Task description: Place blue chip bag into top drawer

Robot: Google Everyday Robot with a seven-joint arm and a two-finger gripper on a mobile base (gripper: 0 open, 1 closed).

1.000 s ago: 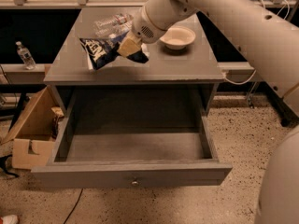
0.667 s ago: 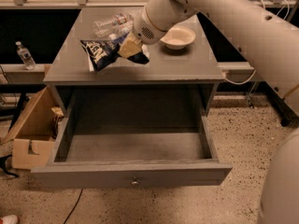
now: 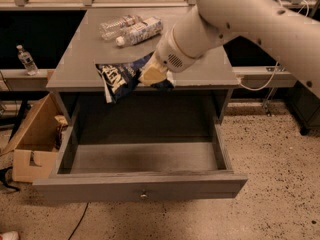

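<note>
The blue chip bag, dark navy foil with white lettering, hangs in the air at the front edge of the grey cabinet top, over the back of the open top drawer. My gripper is shut on the bag's right end and holds it up. The top drawer is pulled fully out below, its grey floor bare, with a small round knob at the centre of its front.
Two clear plastic water bottles lie on the cabinet top at the back. An open cardboard box stands on the floor to the left. Another bottle stands on a ledge at far left.
My gripper has carried the blue chip bag from the cabinet top toward the front edge, so it now hangs over the open drawer. The bowl on top is now hidden by my arm.
</note>
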